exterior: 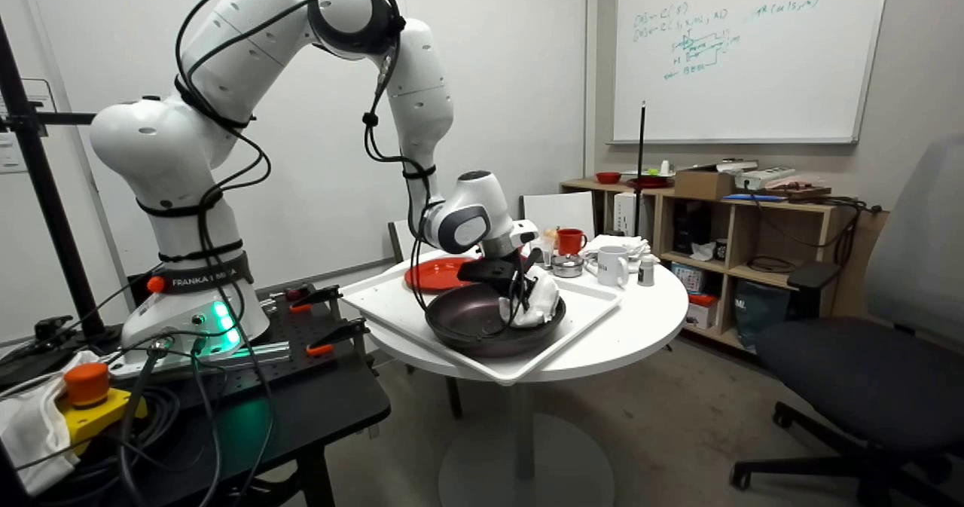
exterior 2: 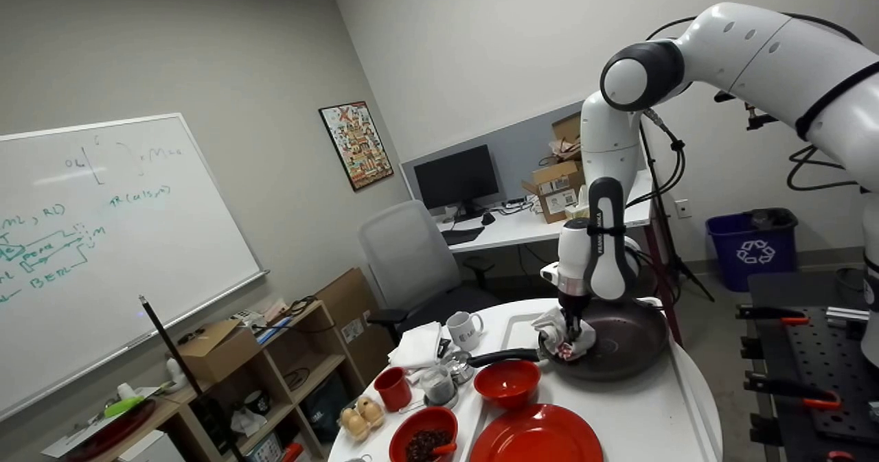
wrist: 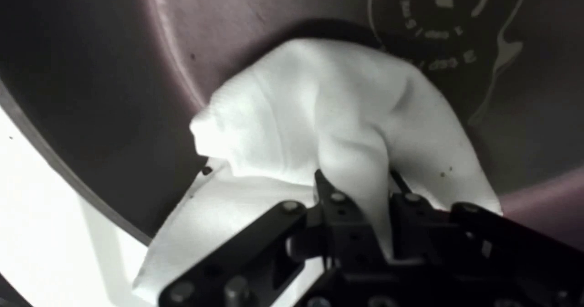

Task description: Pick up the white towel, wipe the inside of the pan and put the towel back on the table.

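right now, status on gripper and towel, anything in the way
Gripper shut on white towel. Towel bunched in pan, near handle. Possible snag: red bowl close by handle.

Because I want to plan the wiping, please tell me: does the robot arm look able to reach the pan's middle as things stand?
Probably yes: the gripper holds the white towel over the pan, and no obstacle shows between the towel and the pan's middle.
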`<act>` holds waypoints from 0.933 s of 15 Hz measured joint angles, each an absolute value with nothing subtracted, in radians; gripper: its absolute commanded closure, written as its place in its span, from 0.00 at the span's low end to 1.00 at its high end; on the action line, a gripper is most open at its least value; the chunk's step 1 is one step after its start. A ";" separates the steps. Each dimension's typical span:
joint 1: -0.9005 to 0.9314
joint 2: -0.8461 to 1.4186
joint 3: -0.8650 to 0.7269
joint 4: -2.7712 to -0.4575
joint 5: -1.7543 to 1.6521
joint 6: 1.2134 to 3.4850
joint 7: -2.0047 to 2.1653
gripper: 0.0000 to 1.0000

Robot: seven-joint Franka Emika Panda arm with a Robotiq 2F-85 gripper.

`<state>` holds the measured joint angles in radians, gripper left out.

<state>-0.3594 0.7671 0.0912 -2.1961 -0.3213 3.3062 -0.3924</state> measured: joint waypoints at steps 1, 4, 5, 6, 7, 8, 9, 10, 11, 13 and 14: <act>-0.408 0.777 0.141 -2.196 -0.360 3.313 -0.407 0.91; -0.562 0.815 0.295 -2.205 -0.479 3.310 -0.453 0.91; -0.609 0.829 0.340 -2.214 -0.514 3.307 -0.470 0.91; -0.655 0.843 0.383 -2.225 -0.548 3.300 -0.486 0.91; -0.703 0.856 0.426 -2.238 -0.581 3.285 -0.505 0.91; -0.748 0.865 0.466 -2.254 -0.608 3.259 -0.523 0.91; -0.793 0.869 0.504 -2.272 -0.629 3.222 -0.542 0.91; -0.828 0.869 0.533 -2.292 -0.638 3.190 -0.561 0.91; -0.852 0.864 0.549 -2.313 -0.639 3.172 -0.576 0.91; -0.873 0.841 0.554 -2.356 -0.636 3.165 -0.586 0.91; -0.874 0.821 0.551 -2.380 -0.632 3.168 -0.585 0.91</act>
<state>-0.8739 0.8210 0.5512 -2.3796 -0.6316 3.1683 -0.5853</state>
